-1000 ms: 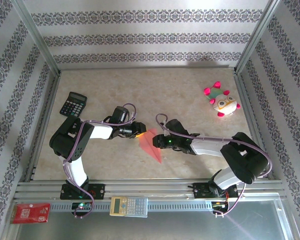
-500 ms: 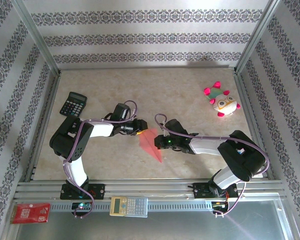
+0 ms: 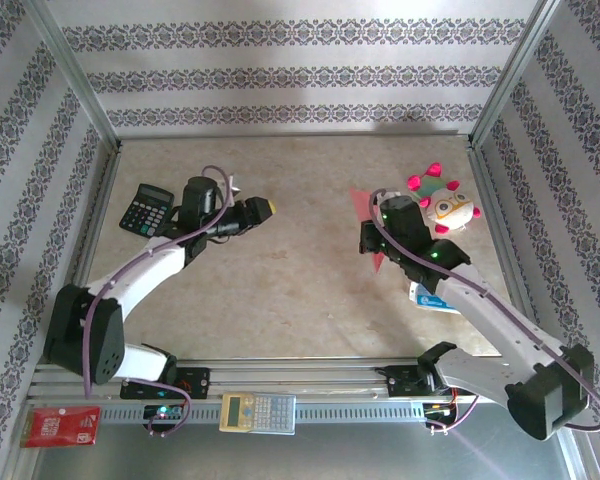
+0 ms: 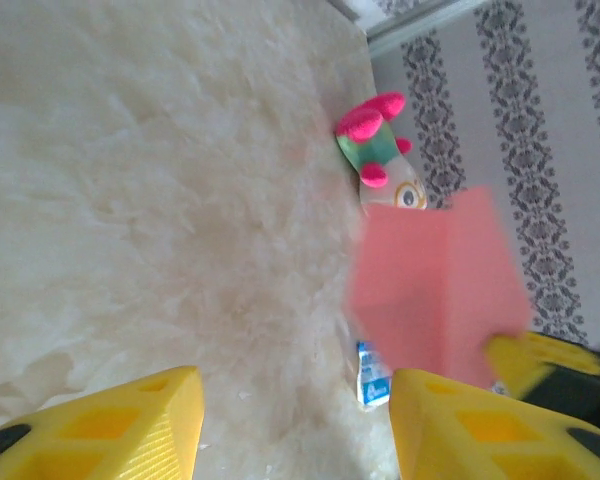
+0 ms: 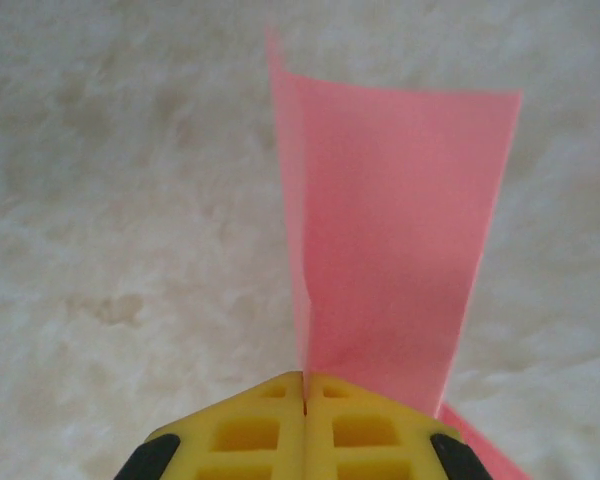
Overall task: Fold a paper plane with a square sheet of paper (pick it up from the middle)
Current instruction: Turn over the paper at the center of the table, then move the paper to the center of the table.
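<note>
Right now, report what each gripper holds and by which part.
The right gripper is shut on the folded salmon-pink paper, pinching its near end at the crease. The left gripper stands open, holding nothing.

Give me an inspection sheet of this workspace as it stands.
Surface: beige marbled table, no spills seen.
Job's things: pink paper, folded, held off the table.
Clutter: black calculator, plush toy, blue-white packet; beige calculator and red card at the near edge.
Grippers: left gripper open, nothing between its fingers; right gripper shut on the pink paper.
Cables: purple cable loops over the left arm; no snag seen.
Surroundings: patterned walls, metal frame posts.
</note>
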